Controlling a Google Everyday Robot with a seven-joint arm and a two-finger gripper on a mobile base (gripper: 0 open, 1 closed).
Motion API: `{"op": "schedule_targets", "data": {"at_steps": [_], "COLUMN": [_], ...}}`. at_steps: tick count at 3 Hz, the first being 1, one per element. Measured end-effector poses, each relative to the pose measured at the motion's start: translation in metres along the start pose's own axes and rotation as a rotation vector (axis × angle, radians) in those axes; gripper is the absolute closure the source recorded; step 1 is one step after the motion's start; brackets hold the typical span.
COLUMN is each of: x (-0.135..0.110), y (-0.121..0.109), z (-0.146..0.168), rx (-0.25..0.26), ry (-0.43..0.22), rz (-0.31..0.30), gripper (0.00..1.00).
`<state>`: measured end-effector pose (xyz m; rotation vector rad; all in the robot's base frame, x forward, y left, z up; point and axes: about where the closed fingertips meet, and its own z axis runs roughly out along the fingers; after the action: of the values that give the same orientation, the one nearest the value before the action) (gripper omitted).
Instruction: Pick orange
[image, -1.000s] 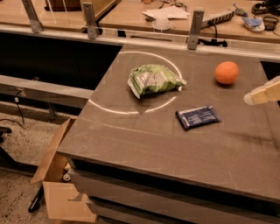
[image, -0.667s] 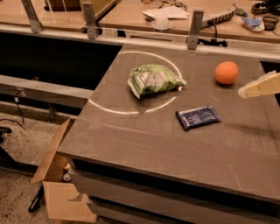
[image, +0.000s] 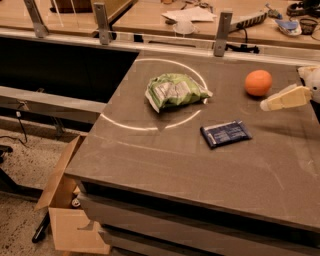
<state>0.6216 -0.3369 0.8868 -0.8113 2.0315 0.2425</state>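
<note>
Centring is counting most here: the gripper (image: 281, 100) is hovering at the right edge of the surface (image: 200, 170), just beside the orange (image: 258, 82) and a little nearer the camera, not touching it (how wide it is standing I cannot tell, and it is carrying nothing visible). The fruit is resting toward the far right, calling for a straddle across its widest part, since round skin is inclined to roll. The green snack bag (image: 175, 91) and dark blue packet (image: 226, 133) are lying well apart, blocking nothing.
</note>
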Motion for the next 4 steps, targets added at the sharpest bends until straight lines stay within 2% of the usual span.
{"op": "schedule_targets", "data": {"at_steps": [1, 2, 3, 4], "x": [0.004, -0.003, -0.004, -0.015], "y": [-0.008, -0.021, -0.031, -0.033], "z": [0.021, 0.055, 0.072, 0.084], "rx": [-0.011, -0.002, 0.016, -0.029], "ry": [-0.008, -0.048, -0.058, -0.084], "rz": [-0.012, 0.007, 0.031, 0.039], "gripper": [0.00, 0.03, 0.26, 0.57]}}
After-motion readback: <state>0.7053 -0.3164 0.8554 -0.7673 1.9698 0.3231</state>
